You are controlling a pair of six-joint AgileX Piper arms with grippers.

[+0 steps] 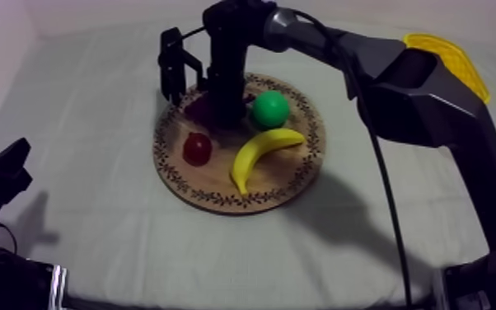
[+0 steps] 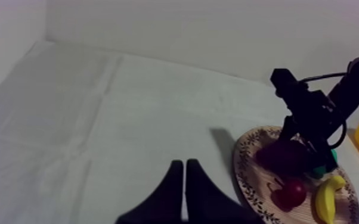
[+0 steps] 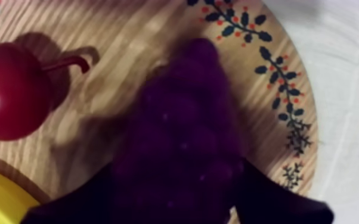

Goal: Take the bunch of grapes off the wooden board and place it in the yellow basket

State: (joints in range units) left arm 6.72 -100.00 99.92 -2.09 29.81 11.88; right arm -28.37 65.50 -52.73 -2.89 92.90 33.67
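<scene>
Top: right jaws are down on the bunch of grapes at the back left of the wooden board; lift straight up, then swing over the round green fruit to the yellow basket at the far right corner of the bench, minding the small red fruit and banana just in front. Left wrist: left jaws closed on nothing over bare bench, well apart from the board. Right wrist: jaws are closing on the bunch from both sides, grapes lying on the board; lift slowly in case it slips.

tabletop: grey-white cloth, creased
board: round wooden, patterned rim, mid-table, flat on cloth
basket: yellow, far right; seems to sit on cloth, base hidden
</scene>
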